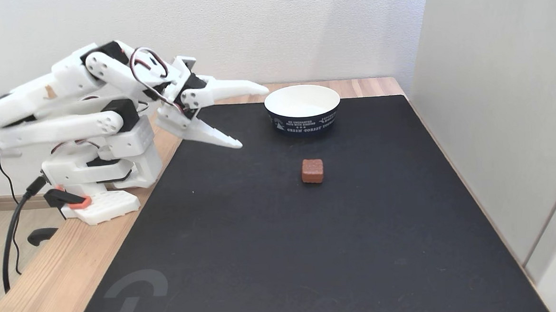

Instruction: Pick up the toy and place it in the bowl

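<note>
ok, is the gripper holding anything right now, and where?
Nothing. The white two-finger gripper is open and empty; the reddish-brown cube toy sits untouched on the black mat.

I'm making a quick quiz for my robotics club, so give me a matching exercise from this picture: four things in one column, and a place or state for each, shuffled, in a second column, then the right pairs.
Things:
1. toy
2. bowl
3. hand
4. mat

Places or states:
A. open, raised above the mat's left part
B. black, covering most of the wooden table
C. empty, at the mat's far edge
D. lying alone on the mat, nearer the camera than the bowl

Pairs: 1-D, 2-C, 3-A, 4-B
</note>
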`<state>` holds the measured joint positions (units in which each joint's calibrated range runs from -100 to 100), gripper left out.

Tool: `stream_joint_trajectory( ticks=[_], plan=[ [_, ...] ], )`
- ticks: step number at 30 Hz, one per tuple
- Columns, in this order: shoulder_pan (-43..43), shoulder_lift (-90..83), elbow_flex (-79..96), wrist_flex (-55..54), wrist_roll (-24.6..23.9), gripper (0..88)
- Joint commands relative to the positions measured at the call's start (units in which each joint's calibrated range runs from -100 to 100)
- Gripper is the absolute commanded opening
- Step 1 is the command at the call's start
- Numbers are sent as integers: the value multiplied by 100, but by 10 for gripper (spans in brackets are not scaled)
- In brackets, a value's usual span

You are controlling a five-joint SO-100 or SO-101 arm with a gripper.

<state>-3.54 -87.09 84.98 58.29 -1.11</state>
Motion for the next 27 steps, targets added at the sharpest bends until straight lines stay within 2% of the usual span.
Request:
stream_joint_trajectory(
  ticks=[1,8,12,27],
  plan=[
    [23,2119,-1472,-21,27,437],
    [-52,5771,-4041,89,-15,437],
    [-52,7030,-5249,538,-15,437],
    [-52,10031,-9178,2452,-15,437]
  ],
)
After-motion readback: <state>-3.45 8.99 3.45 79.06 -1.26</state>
